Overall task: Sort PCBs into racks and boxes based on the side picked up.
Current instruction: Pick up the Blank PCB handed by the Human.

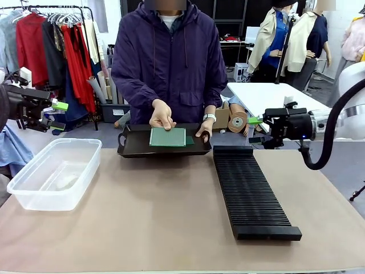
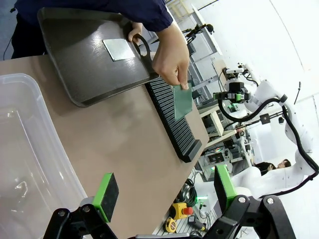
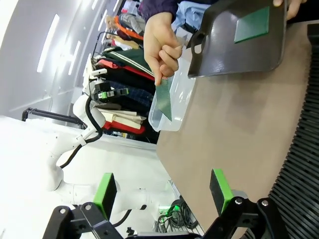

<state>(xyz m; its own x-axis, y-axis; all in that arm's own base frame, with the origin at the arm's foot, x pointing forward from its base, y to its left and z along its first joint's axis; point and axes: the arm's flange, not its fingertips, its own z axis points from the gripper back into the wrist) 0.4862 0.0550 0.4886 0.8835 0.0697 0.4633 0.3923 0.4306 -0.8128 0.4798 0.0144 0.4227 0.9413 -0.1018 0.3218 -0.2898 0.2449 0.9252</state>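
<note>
- Two thin green rectangular PCBs in play. One PCB (image 1: 168,137) is pinched by its upper edge in a person's hand (image 1: 162,117) and hangs clear above a dark smooth shallow tray (image 1: 134,145).
- The other PCB (image 2: 118,50) lies flat on the tray floor, near the middle.
- The person's second hand (image 1: 205,130) grips the tray's rim at the handle. The tray is at the far edge of the tan table (image 1: 142,217).
- The clear colourless plastic tub (image 1: 48,201) stands on the table at the robot's left, well apart from the tray.
- The long narrow black slotted rack (image 1: 251,194) lies on the robot's right, running from the tray's corner toward the near edge, its far end just beside the tray.
- The left gripper (image 1: 59,116) hovers off the table's left side, above and behind the tub. Its green-padded fingers (image 2: 105,196) are spread wide with nothing between them.
- The right gripper (image 1: 254,129) hovers just past the rack's far end, level with the tray. Its fingers (image 3: 219,189) are spread fully apart and grip nothing.
</note>
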